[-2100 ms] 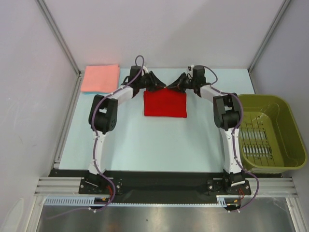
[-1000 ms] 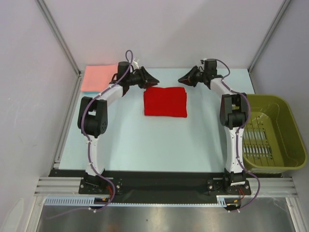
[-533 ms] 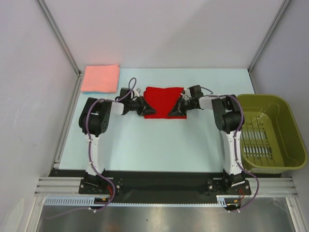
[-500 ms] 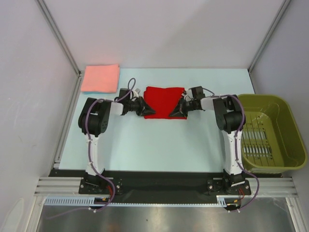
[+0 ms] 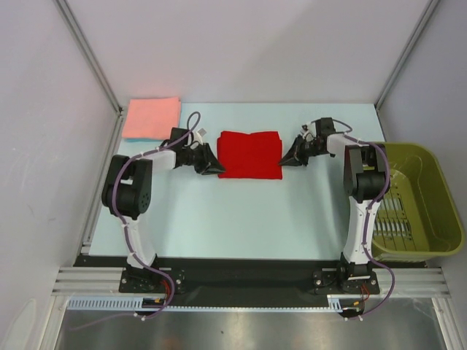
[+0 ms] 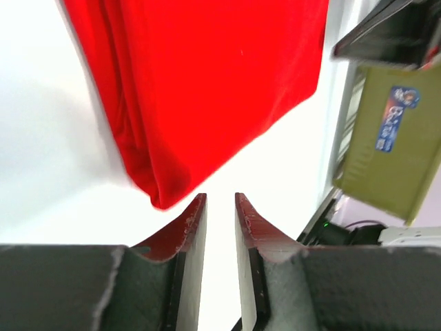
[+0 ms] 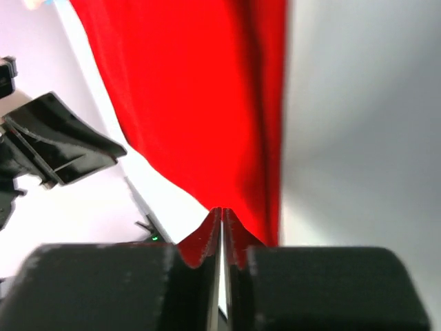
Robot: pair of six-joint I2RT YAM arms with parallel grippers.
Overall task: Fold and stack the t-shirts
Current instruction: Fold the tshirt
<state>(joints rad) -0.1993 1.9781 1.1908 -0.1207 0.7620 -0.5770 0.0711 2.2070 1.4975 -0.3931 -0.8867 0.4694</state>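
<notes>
Your red t-shirt lies folded toward the table's far edge, long axis left to right, collar hidden; stacking onto the salmon-pink t-shirt in the far left corner looks next, needing a firm two-sided grip. Left gripper slightly parted, empty, at its near left corner; right gripper clenched, empty, beside its right edge

Three views: one overhead, two wrist.
Top looks down from above the near edge over the whole table; each wrist view sits low and close, facing inward across the red shirt, which all three share.
</notes>
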